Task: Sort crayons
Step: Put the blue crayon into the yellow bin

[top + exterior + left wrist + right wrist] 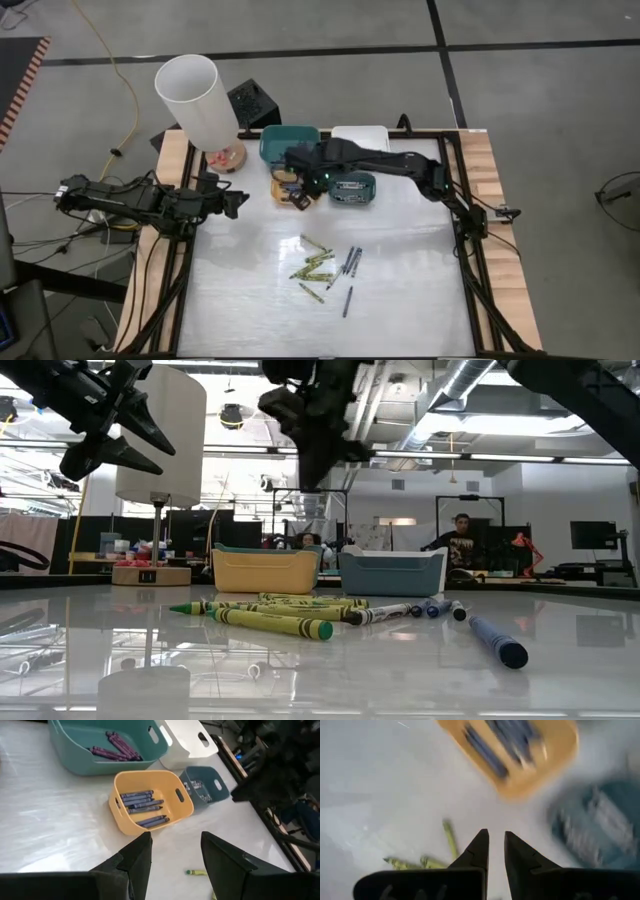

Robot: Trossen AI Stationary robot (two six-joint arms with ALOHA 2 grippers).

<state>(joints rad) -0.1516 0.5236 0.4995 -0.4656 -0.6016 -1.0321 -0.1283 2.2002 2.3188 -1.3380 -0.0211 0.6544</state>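
High view: our right gripper [296,196] hangs over the yellow bin [291,189] near the table's [420,270] far edge, jaws a narrow slit apart w/ nothing between them; blue crayons [142,807] lie in that bin. Left gripper [238,200] waits at the left edge, jaws well apart & empty. Loose crayons [325,266] lie mid-table, toward the near edge.

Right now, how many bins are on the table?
4: large teal plastic bin holding purple crayons, white bin, yellow bin of blue crayons, small blue-grey bin.
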